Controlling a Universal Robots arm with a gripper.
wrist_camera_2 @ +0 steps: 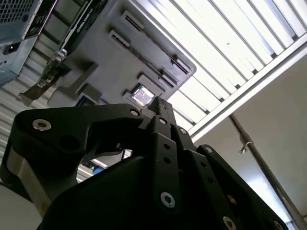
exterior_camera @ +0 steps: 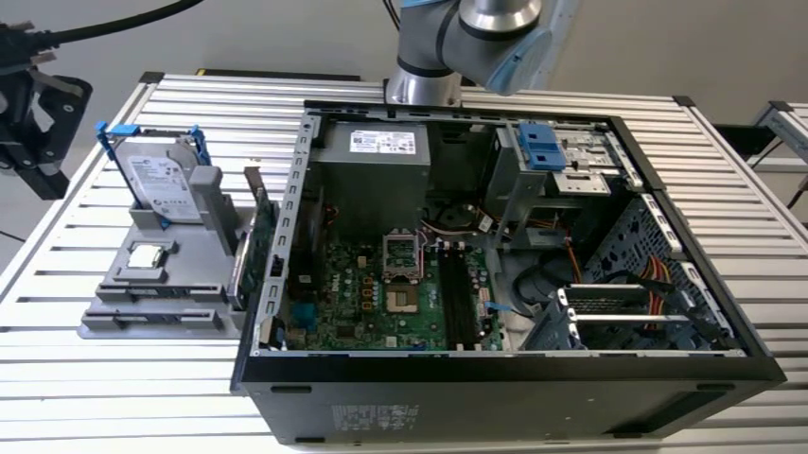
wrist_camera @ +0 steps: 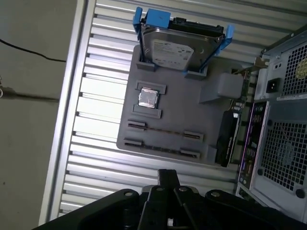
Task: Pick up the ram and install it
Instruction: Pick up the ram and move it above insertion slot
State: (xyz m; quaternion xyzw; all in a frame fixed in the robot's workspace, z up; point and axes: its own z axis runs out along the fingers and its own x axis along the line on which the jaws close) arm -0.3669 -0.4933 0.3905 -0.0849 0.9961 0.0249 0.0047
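Just at the start of the job. Looking at the claw point(wrist_camera: 168, 174) first: hangs high over the bench point(wrist_camera: 96, 100), near the gray tray point(wrist_camera: 211, 120) of parts. Closed, from the first wrist view and from the second wrist view. Seems to have hold of nothing, with no stick showing by it.

Now for the ram point(wrist_camera: 163, 131). Looks like a long thin line in the first wrist view, standing on its edge in a slot of the gray tray, between two little clips. Sits just beside the small square chip point(wrist_camera: 147, 98) and well apart from the silver hard drive point(wrist_camera: 180, 48) in its blue frame. In the exterior view, rests in the same slot point(exterior_camera: 170, 292), on the exterior view's left of the open computer case point(exterior_camera: 505, 378), with a green card point(exterior_camera: 259, 251) standing up in between.

Not picked up yet. Not touched either, as far as can be told.

Inside the computer case, on the green main board point(exterior_camera: 354, 293), long black slots point(exterior_camera: 457, 303), looking empty. No ram in there.

So nothing done so far. Both parts of the job left: the picking up and the putting in.
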